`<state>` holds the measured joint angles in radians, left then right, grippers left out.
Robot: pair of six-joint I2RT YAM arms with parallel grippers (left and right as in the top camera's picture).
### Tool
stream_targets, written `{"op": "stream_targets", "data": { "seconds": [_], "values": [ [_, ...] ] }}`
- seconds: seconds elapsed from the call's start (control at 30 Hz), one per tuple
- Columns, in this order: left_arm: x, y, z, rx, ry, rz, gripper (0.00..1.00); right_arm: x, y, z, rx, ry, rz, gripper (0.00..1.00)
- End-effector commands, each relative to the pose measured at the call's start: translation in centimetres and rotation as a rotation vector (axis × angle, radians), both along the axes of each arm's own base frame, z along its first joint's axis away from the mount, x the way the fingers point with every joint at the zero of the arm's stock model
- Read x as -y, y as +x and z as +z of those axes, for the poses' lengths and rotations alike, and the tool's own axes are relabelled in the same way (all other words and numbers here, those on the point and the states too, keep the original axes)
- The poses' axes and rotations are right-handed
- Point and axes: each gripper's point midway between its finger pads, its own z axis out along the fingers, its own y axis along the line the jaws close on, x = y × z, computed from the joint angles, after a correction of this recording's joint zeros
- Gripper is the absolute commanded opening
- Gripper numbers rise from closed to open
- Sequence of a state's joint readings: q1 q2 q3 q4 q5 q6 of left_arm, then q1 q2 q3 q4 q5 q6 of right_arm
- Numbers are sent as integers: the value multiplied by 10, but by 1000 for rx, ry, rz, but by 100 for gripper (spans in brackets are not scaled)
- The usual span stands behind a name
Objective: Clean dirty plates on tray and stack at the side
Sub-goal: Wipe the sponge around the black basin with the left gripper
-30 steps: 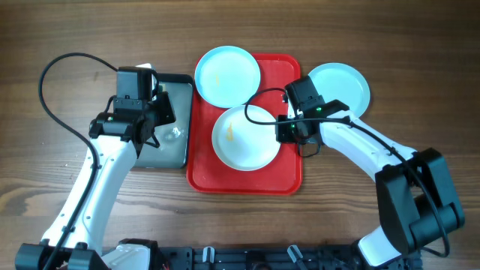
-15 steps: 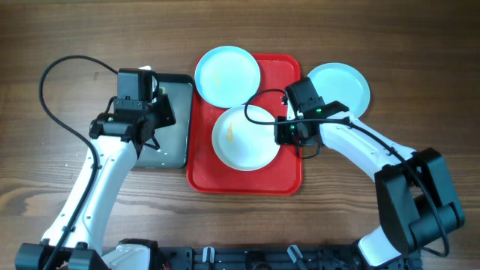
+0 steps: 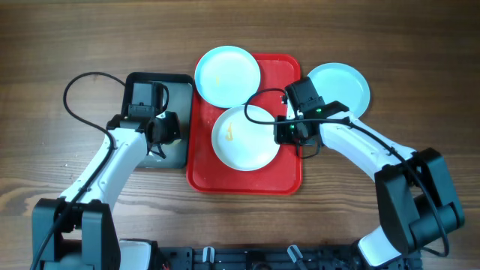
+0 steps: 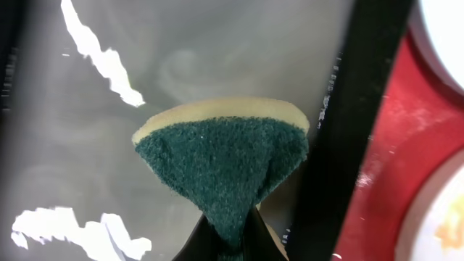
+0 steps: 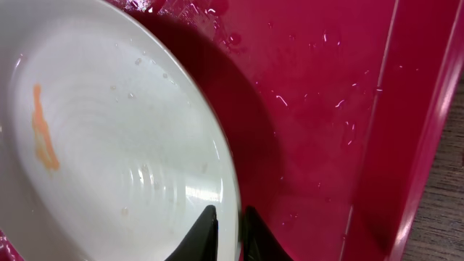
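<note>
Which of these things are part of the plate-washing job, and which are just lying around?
In the job: red tray; white plate with an orange smear; pale blue plate overhanging the tray's corner; pale blue plate on the table; green sponge; dark pan.
Just lying about: nothing that I can see; the rest is wooden table.

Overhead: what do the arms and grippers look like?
Left arm and right arm have white tubular links with black joints. The left gripper and right gripper are black, each trailing a looped black cable; a green light shows on the right.
</note>
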<state>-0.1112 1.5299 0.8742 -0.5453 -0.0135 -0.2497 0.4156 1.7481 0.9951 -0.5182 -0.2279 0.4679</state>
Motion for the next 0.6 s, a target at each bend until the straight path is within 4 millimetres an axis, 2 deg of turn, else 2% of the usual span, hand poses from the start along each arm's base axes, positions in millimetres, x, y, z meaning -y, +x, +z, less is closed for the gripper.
{"op": "stream_targets", "data": {
  "seconds": [0.0, 0.37, 0.57],
  "values": [
    [14, -4, -4, -22, -89, -10, 4, -1, -3, -2, -14, 11, -2, 13],
    [9, -23, -27, -64, -78, 30, 4, -1, -3, -2, -13, 11, -1, 14],
    [24, -25, -25, -77, -159, 0, 4, -1, -3, -2, -13, 11, -1, 14]
  ]
}}
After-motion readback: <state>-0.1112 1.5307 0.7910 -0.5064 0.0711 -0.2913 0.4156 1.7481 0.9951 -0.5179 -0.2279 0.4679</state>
